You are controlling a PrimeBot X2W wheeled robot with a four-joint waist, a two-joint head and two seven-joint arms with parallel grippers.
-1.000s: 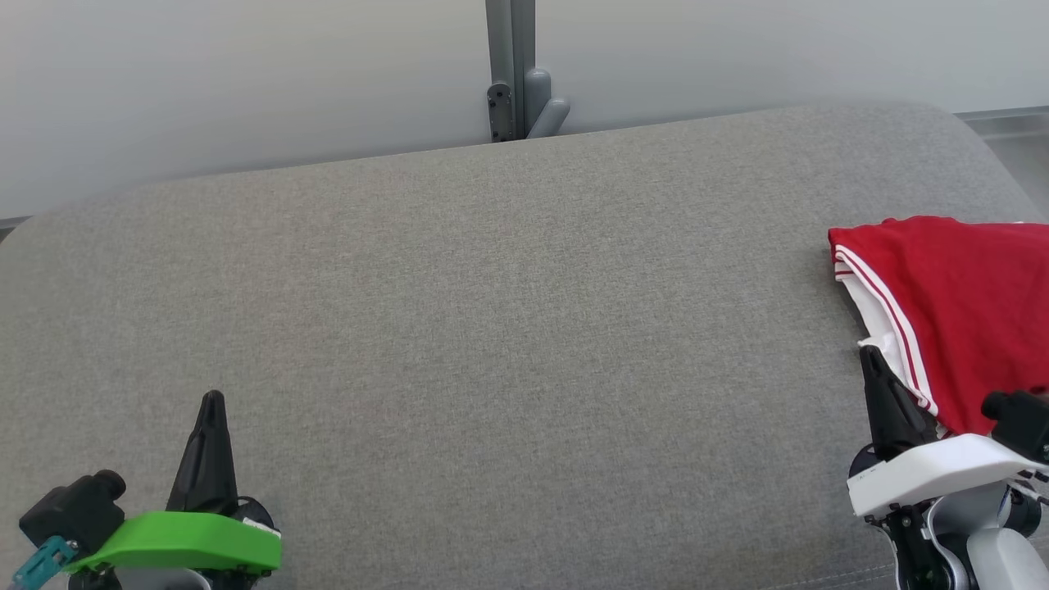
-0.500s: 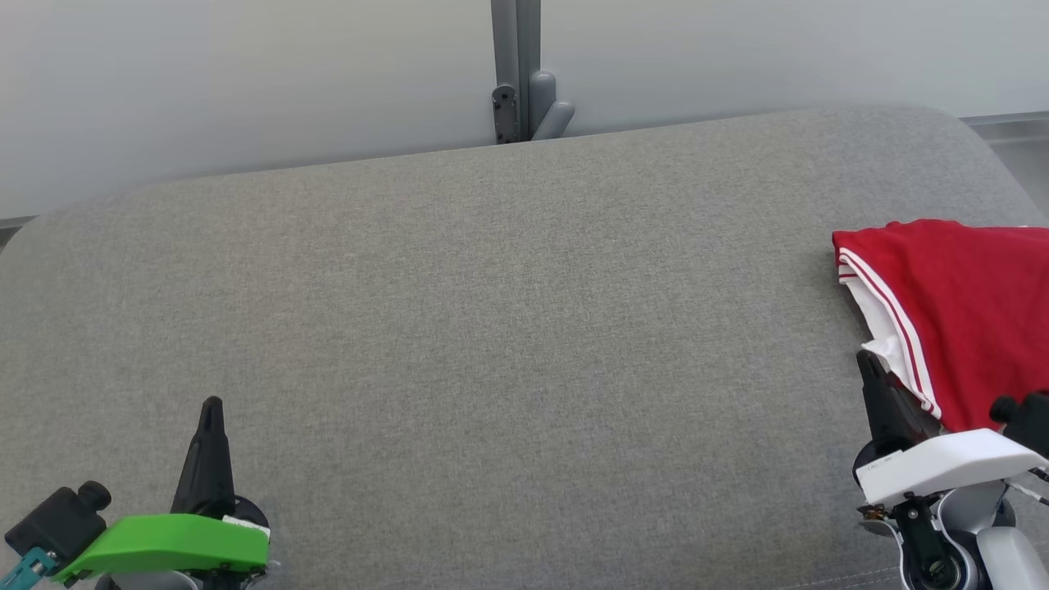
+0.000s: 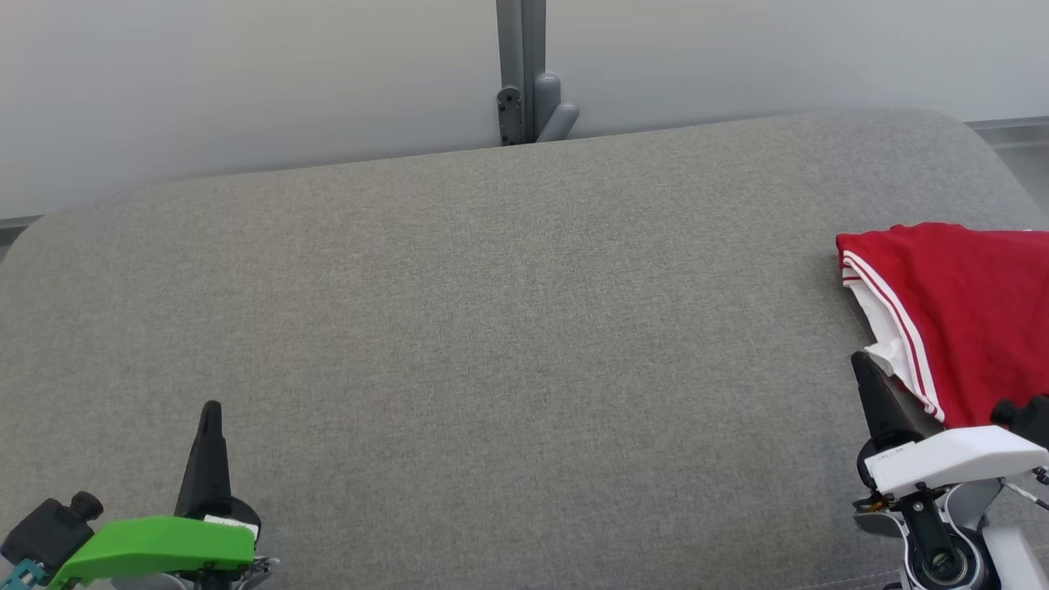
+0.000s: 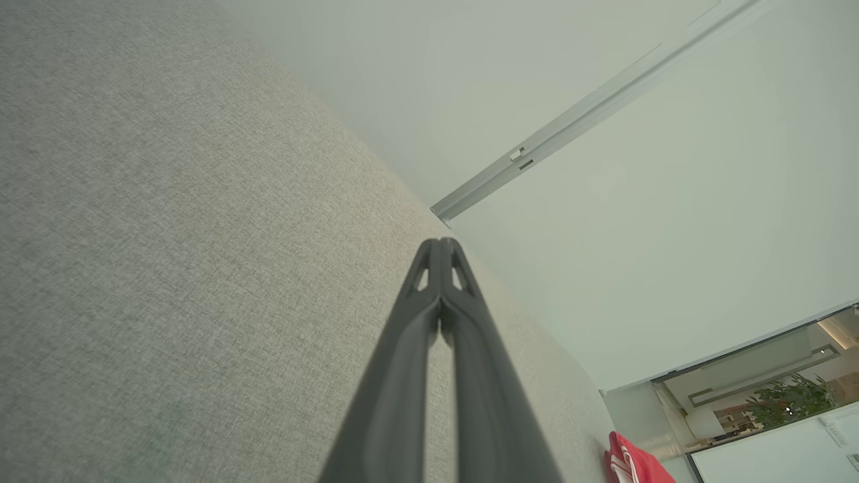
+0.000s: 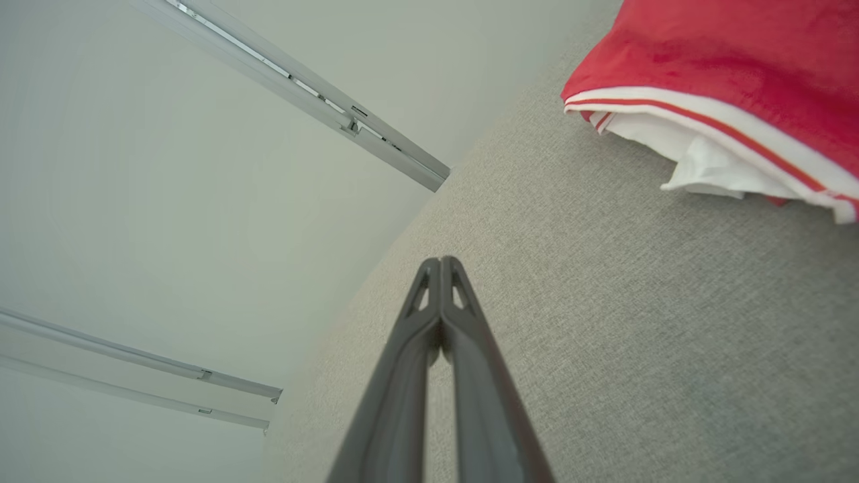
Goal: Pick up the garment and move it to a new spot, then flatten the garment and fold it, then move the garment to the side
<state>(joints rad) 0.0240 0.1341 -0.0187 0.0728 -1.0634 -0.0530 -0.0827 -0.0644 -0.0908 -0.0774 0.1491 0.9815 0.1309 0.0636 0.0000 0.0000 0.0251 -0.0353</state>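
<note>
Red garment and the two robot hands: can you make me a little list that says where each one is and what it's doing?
garment: red on top, white edge with red stripes, lying at the right side of the cushion
cushion: grey fabric, wide
left gripper: shut, holding nothing, at the near left, far from the garment
right gripper: shut, holding nothing, beside the garment's white edge, not touching it
task stage: garment looks already set to the side

Left end effector [image 3: 211,407] green-shelled, right end effector [image 3: 857,357] white-shelled, both with black tapered fingers [image 5: 402,389]
</note>
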